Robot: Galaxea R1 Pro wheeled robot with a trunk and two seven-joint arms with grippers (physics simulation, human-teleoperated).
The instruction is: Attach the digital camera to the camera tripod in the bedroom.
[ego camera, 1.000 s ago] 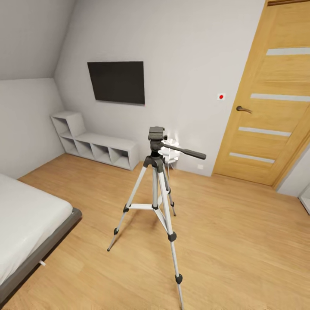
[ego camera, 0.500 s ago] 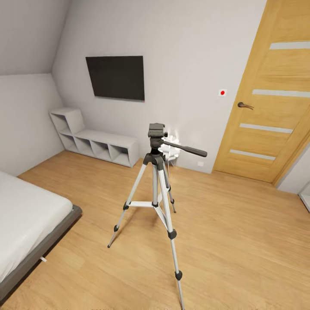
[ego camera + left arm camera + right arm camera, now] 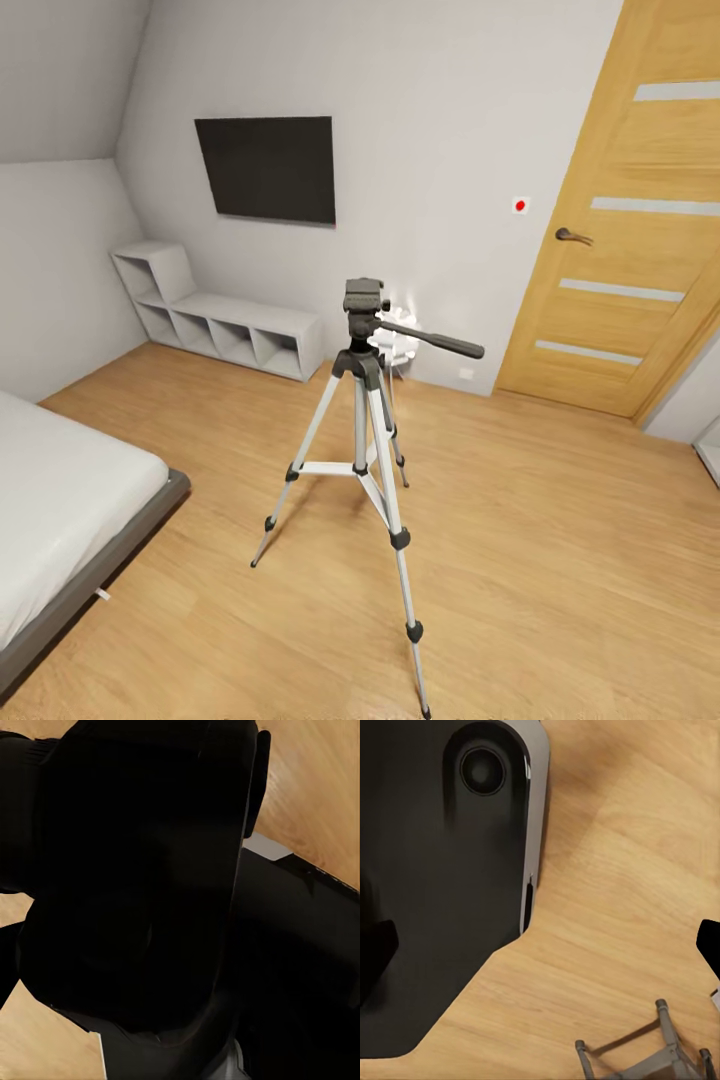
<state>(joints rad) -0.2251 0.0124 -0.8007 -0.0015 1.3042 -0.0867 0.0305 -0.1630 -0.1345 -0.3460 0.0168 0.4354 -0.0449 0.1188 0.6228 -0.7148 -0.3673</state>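
Observation:
The camera tripod stands in the middle of the bedroom's wood floor, silver legs spread. Its black pan head is bare on top and its long handle points right. In the left wrist view a black boxy body, apparently the digital camera, sits right against the lens; my left gripper seems shut on it, and it hides all but one fingertip. My right gripper is open over the floor, with dark fingertips at both picture edges. A small grey-brown frame, like a stool's, shows beyond it.
A black TV hangs on the back wall above a low grey cube shelf. The wooden door is at the right, and the grey-framed white bed at the left. My black base lies under the right arm.
The whole head view has shifted a little, so the TV and door sit higher and wider. The tripod itself has not moved.

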